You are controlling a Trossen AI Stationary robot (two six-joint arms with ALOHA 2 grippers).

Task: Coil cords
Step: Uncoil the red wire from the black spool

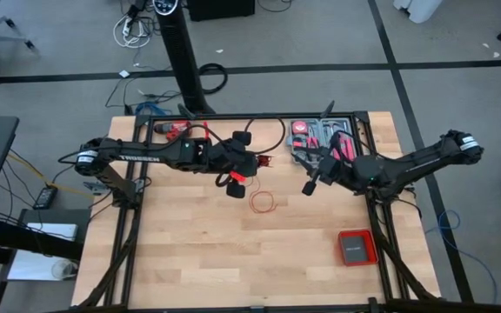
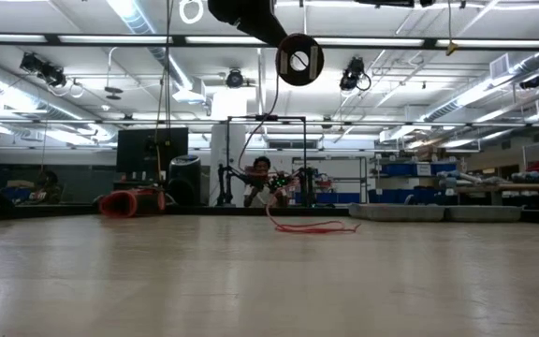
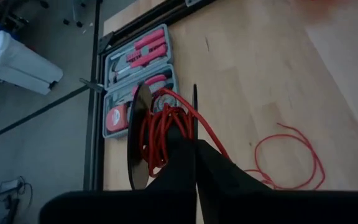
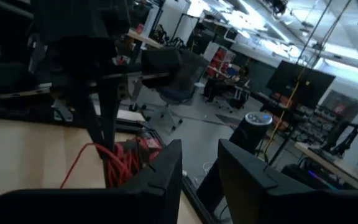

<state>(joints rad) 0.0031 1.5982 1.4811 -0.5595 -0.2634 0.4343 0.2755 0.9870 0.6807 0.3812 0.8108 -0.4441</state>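
left gripper [image 3: 194, 163] clamped on spool [image 3: 143, 134]; right gripper [image 4: 201, 163] open, empty. slack cord [image 1: 263, 202] mid-frame could snag, i reckon.

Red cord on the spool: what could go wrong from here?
1. The left gripper is shut on the spool, but a loose cord loop lies on the table; it may snag or tangle when wound.
2. The right gripper is open beside the spool, holding nothing, so turns could slacken and slip off.

Thin red cord [image 1: 263, 202], partly wound on a raised spool [image 3: 160, 140], remainder looped loosely on the tabletop.
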